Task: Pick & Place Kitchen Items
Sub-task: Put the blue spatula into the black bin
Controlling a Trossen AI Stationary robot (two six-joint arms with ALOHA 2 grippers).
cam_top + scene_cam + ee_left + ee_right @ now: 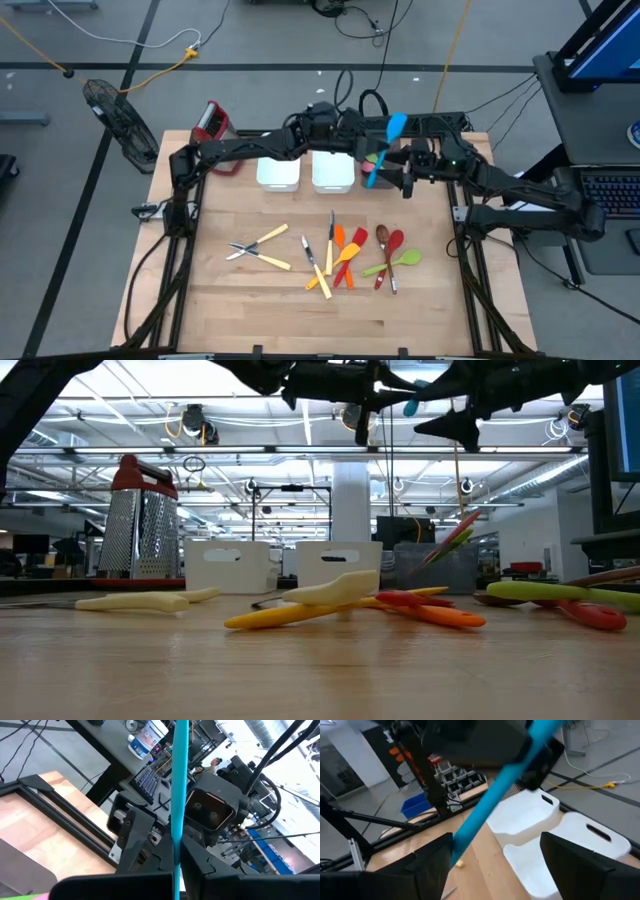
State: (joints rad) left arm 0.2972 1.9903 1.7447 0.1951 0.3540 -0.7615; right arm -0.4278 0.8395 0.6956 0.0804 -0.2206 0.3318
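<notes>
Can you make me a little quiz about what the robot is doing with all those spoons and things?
1. What colour is the spatula that the left pincer holds up in the air? A red, B blue, C yellow.
2. True or false: the right pincer is squeezed shut on that spatula.
3. How many white bins stand at the back of the table?

Key:
1. B, blue.
2. False: its fingers stand wide open on either side of the handle.
3. Two, side by side.
</notes>
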